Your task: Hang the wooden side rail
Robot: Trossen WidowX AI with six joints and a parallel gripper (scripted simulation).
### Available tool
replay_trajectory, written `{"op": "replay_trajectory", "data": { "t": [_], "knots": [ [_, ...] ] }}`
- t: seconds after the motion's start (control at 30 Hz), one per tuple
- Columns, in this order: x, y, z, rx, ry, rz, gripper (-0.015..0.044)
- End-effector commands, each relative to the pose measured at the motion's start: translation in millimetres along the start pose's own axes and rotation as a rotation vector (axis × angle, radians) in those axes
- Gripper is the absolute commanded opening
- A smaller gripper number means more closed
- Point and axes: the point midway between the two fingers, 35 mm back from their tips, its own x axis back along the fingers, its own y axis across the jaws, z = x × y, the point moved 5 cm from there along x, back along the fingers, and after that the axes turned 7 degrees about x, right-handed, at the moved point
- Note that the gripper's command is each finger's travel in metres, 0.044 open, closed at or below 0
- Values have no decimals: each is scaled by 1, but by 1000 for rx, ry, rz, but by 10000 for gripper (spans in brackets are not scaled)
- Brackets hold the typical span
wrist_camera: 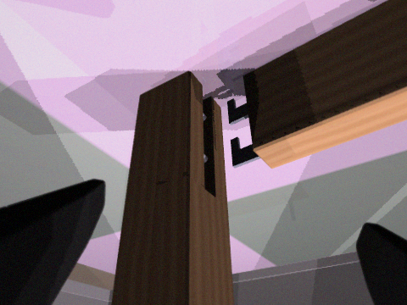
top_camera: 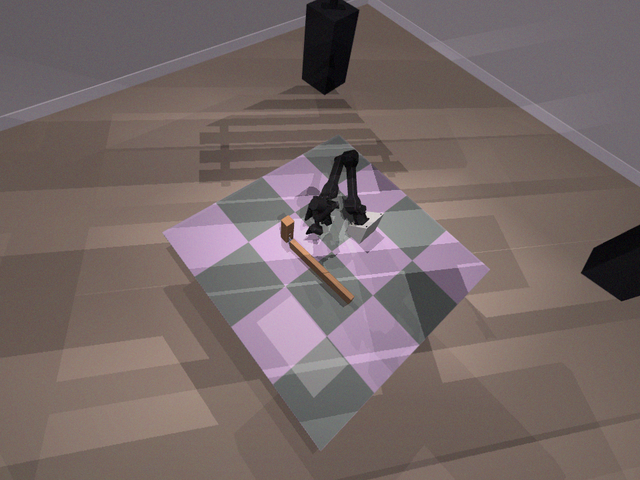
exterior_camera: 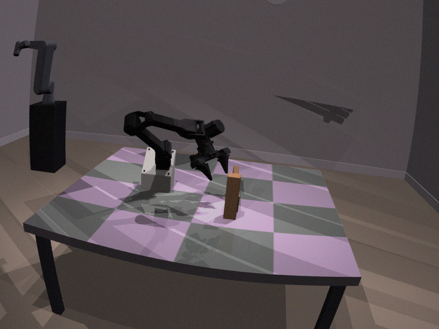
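On the table: the wooden side rail (top_camera: 323, 273) (exterior_camera: 236, 169) (wrist_camera: 331, 76) lies stretched out beyond the headboard post (top_camera: 287, 229) (exterior_camera: 232, 196) (wrist_camera: 163, 169), its near end close to the post; the table (top_camera: 310, 331) (exterior_camera: 304, 219) (wrist_camera: 148, 34) has pink and grey-green squares.
Post: stands upright, with a narrow slot (wrist_camera: 209, 171) in the side towards the rail.
Pins: two, shiny, one upper pin (wrist_camera: 204, 117) and one lower pin (wrist_camera: 205, 158) in the wrist picture, both inside the slot.
Hooks: two dark hooks (wrist_camera: 243, 154) jut from the rail's end, outside the slot and apart from the pins; the rail is unhung.
Gripper: the gripper (top_camera: 319, 227) (exterior_camera: 219, 175) (wrist_camera: 233, 213) is spread nearly to its full width, holding nothing, tilted downward above the table near the post.
Arm: the black arm (exterior_camera: 170, 123) reaches from a pale base block (top_camera: 361, 233) (exterior_camera: 147, 182) towards the post.
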Motion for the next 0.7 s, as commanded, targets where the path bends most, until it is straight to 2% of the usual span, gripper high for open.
{"op": "replay_trajectory", "data": {
  "t": [0.0, 0.3, 0.67],
  "knots": [
    [0, 0, -1, 10, -1, -7, 440],
    [-1, 0, -1, -37, -6, -14, 440],
    [-7, -9, -8, -794, 0, -153, 440]
  ]
}}
